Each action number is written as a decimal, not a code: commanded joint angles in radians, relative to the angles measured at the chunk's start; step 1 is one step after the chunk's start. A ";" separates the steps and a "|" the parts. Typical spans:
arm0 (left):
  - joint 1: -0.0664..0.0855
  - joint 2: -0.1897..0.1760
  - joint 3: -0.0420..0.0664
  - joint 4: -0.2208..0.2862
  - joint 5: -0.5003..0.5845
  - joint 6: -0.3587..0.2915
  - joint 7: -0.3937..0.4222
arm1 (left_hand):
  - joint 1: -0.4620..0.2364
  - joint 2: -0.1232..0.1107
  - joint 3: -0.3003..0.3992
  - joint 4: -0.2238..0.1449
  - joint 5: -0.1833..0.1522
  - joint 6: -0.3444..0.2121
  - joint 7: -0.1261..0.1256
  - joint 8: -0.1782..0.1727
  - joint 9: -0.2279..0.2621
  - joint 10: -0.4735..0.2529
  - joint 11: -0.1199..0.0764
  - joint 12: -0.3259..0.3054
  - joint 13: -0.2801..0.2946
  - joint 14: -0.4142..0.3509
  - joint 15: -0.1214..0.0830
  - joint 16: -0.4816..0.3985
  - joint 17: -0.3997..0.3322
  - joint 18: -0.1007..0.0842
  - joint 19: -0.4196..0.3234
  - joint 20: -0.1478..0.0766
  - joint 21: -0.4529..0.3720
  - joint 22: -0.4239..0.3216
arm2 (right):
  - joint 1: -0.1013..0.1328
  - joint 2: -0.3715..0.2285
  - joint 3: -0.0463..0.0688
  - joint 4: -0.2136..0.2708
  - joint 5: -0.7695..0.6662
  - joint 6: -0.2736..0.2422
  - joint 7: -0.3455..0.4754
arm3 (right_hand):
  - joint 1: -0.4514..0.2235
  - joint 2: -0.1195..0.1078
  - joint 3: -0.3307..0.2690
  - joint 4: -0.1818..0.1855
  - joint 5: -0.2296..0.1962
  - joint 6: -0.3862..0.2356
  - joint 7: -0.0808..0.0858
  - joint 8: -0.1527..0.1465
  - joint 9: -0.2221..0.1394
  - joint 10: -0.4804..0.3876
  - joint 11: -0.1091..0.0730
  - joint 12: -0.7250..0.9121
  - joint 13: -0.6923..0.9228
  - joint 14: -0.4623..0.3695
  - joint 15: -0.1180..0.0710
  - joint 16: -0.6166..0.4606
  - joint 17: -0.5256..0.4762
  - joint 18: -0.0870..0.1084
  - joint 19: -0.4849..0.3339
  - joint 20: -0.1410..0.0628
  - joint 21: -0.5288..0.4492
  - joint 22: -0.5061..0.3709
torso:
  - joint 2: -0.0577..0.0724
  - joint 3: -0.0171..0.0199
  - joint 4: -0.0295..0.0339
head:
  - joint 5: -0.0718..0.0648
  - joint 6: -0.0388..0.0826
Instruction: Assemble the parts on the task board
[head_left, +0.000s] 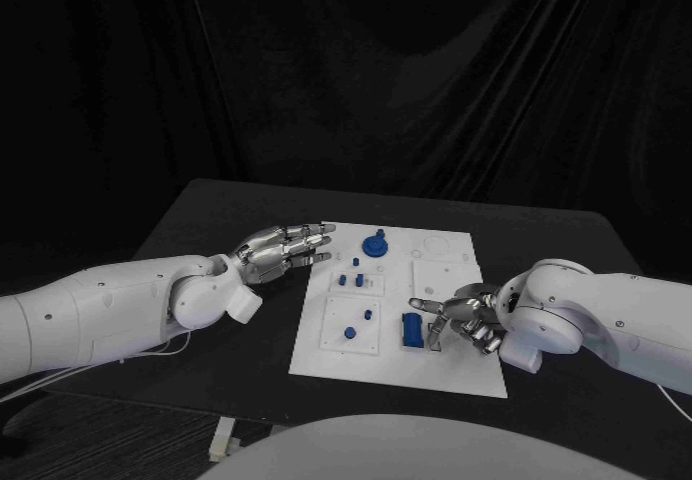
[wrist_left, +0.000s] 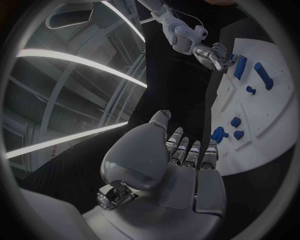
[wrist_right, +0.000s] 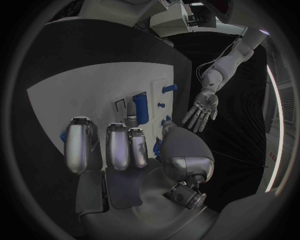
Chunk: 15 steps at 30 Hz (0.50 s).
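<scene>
The white task board (head_left: 447, 290) lies mid-table with blue parts on it. A flat round part (head_left: 375, 244) lies near its far edge, small pegs (head_left: 351, 281) sit below that, and an oblong blue block (head_left: 413, 330) lies near the front. My right hand (head_left: 464, 316) hovers over the board's near right part, fingers mostly curled beside the block and holding nothing; the right wrist view shows the block (wrist_right: 140, 107) just past the fingertips (wrist_right: 130, 145). My left hand (head_left: 283, 249) is open at the board's far left edge, fingers stretched toward the round part (wrist_left: 219, 134).
The black table (head_left: 216, 215) has free room to the left of and behind the board. A black curtain hangs behind the table. In the left wrist view my right hand (wrist_left: 215, 52) is at the board's edge.
</scene>
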 joint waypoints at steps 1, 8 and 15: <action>-0.001 0.000 0.001 0.002 0.002 0.013 0.006 | -0.009 0.003 0.008 0.000 0.002 0.005 0.002 0.004 0.001 0.003 0.007 0.004 0.002 0.001 0.006 0.006 0.001 0.018 0.000 0.010 0.004 0.000 | 0.002 -0.002 0.000 0.002 0.034 0.002 0.037 | 0.011 0.010 -0.010 0.000 0.010 -0.012 0.000 0.006 0.003 0.105 -0.006 0.006 0.263 0.056 -0.003 -0.002 0.003 0.018 0.031 -0.008 -0.002 0.198 | 0.000 -0.0001 0.0002 | 0.000 0.000; -0.002 -0.001 0.001 0.004 0.002 0.012 0.013 | -0.009 0.003 0.008 -0.001 0.002 0.006 0.003 0.004 0.001 0.003 0.007 0.005 0.002 0.001 0.006 0.006 0.001 0.018 0.001 0.010 0.004 0.001 | 0.003 -0.023 0.000 0.036 -0.037 -0.058 0.198 | 0.235 -0.003 -0.003 -0.121 0.096 -0.028 0.001 0.019 0.005 0.105 -0.005 0.006 0.263 0.060 -0.003 0.008 0.021 0.015 0.035 -0.008 0.009 0.202 | 0.000 -0.0002 0.0003 | 0.001 0.000; -0.002 -0.005 0.001 0.007 0.002 0.009 0.037 | -0.008 0.000 0.010 -0.005 0.005 0.010 0.002 0.006 0.002 0.004 0.008 0.007 0.002 0.003 0.006 0.009 0.002 0.019 0.005 0.011 0.007 0.009 | 0.015 -0.075 0.000 0.102 -0.177 -0.171 0.328 | 0.438 0.002 0.029 -0.238 0.204 -0.020 -0.010 0.064 0.014 0.105 -0.014 0.006 0.263 0.062 -0.009 0.014 0.032 0.011 0.041 -0.013 0.026 0.207 | 0.000 -0.0001 0.0002 | 0.000 0.000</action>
